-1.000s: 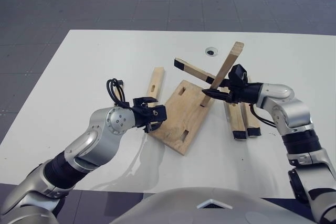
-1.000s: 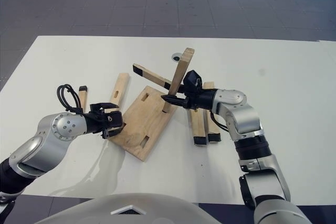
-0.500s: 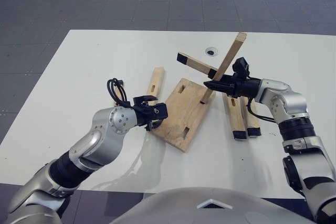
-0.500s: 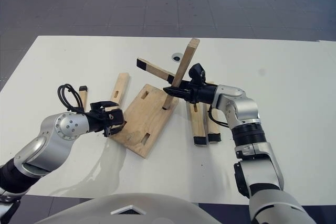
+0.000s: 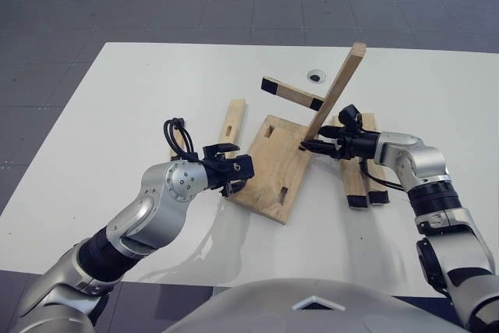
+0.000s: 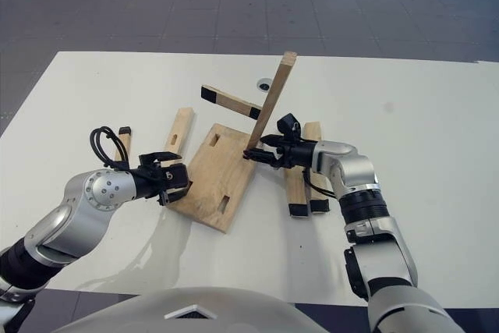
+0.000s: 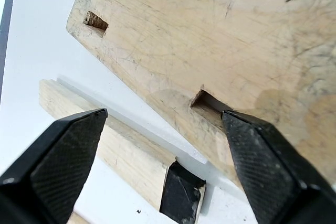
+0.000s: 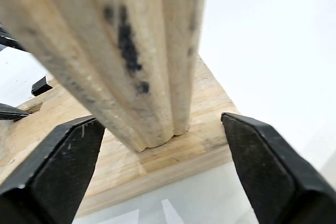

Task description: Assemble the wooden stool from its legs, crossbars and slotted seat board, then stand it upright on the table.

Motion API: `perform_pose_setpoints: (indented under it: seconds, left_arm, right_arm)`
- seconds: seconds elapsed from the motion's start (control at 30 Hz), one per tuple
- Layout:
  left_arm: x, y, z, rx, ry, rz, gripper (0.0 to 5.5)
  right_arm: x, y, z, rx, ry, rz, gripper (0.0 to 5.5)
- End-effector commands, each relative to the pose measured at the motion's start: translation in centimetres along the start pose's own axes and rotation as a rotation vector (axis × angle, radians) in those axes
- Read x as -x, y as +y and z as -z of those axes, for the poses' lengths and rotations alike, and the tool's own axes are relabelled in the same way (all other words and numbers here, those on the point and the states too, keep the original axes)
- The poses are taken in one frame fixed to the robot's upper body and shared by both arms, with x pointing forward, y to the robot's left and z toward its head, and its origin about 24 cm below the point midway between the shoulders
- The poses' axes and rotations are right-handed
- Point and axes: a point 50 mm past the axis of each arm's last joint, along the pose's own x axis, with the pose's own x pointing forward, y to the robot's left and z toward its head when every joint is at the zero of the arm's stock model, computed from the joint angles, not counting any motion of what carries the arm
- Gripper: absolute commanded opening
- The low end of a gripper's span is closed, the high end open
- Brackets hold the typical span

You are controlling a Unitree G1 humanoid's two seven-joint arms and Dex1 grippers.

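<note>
The slotted seat board lies on the white table, its left edge slightly raised. A wooden leg stands steeply tilted with its foot at the board's right slot. A short crossbar with black ends sticks out from the leg, high above the board. My right gripper is open at the foot of the leg, one finger on each side with gaps showing. My left gripper is open at the board's left edge, fingers wide apart over a slot.
One loose leg lies left of the board, just clear of its edge. Two more legs with black tips lie side by side right of it, under my right forearm. A round cable hole sits further back. The near table edge is close.
The leg has tipped further back and its crossbar has risen. My right gripper slid down to the leg's foot at the board. The left gripper stayed at the board's edge.
</note>
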Motion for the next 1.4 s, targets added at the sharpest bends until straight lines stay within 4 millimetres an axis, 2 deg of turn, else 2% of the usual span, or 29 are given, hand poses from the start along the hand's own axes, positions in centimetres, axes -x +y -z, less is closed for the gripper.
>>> perform_pose_setpoints:
  seconds: [0.03, 0.13, 0.2, 0.33, 0.47, 0.6, 0.73, 1.13, 1.2, 1.3, 1.4]
  left_arm:
    - [-1.1, -2.0, 0.2, 0.076, 0.014, 0.094, 4.04]
    - [-1.2, -1.8, -0.7, 0.130, -0.010, 0.073, 4.04]
    - [-1.1, -1.5, -1.2, 0.185, -0.022, 0.042, 4.04]
    - [-0.7, -2.1, -2.3, 0.265, -0.043, 0.022, 4.04]
    - [-0.4, -2.6, -2.1, 0.353, -0.001, -0.032, 4.04]
    - [-0.3, -3.0, -2.0, 0.412, 0.019, -0.053, 4.04]
    - [-0.2, -3.1, -1.9, 0.408, 0.031, -0.049, 4.04]
    - [-0.3, -3.3, -1.6, 0.447, 0.047, -0.066, 4.04]
    - [-0.4, -3.4, -1.6, 0.458, 0.049, -0.071, 4.04]
    - [-0.4, -3.4, -1.6, 0.470, 0.050, -0.075, 4.04]
    - [-0.5, -3.5, -1.7, 0.477, 0.050, -0.076, 4.04]
  right_arm:
    - [2.2, 0.2, -3.6, 0.090, -0.062, -0.014, 4.59]
    - [4.6, 1.6, -6.5, 0.191, -0.091, -0.112, 4.59]
    - [6.0, 2.5, -7.7, 0.243, -0.096, -0.150, 4.59]
    - [8.4, 3.6, -7.9, 0.348, -0.005, -0.164, 4.59]
    - [10.6, 3.1, -8.3, 0.402, 0.031, -0.045, 4.59]
    - [11.0, 1.9, -8.9, 0.380, -0.030, 0.095, 4.59]
    - [10.7, 1.6, -8.4, 0.365, -0.046, 0.153, 4.59]
    - [11.0, 2.1, -7.0, 0.354, 0.026, 0.106, 4.59]
    - [11.9, 2.6, -7.4, 0.330, 0.010, 0.065, 4.59]
    - [14.6, 3.9, -8.7, 0.301, -0.018, -0.047, 4.59]
    - [17.1, 3.7, -10.7, 0.313, -0.095, 0.003, 4.59]
